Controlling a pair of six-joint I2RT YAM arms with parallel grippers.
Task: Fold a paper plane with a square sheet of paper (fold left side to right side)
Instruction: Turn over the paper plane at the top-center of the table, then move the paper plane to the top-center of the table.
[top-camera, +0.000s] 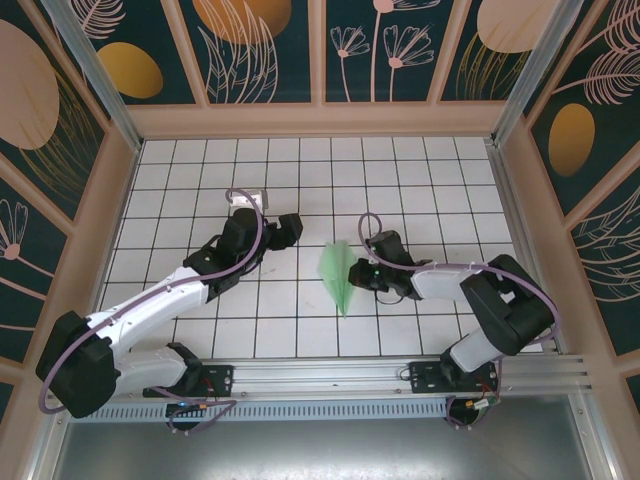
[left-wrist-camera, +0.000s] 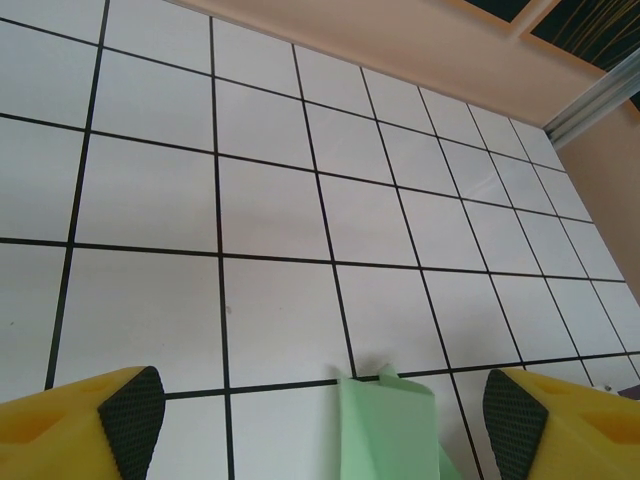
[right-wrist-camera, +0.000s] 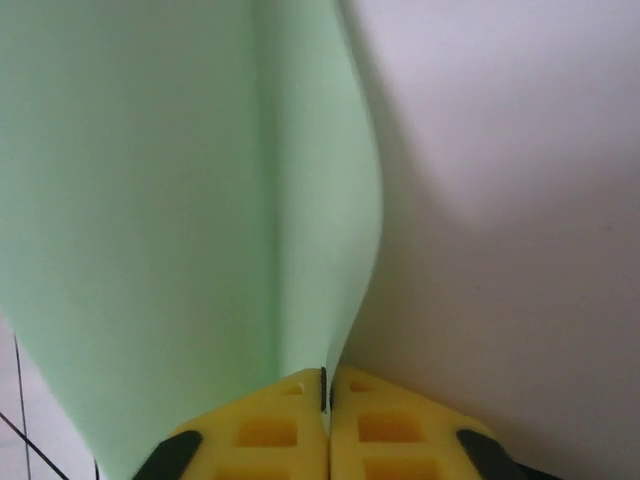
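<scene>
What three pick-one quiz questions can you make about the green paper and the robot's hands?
1. Where is the green paper? A) over the middle of the tiled table B) on the back wall C) by the left arm's base
2. What colour are the right hand's fingers? A) red B) yellow C) blue
3. What is the right hand doing? A) open wide B) pinching the paper C) touching nothing
Answers: 1 A, the top view shows it mid-table. 2 B, the wrist view shows yellow. 3 B, its fingers are closed together on the paper's edge.
</scene>
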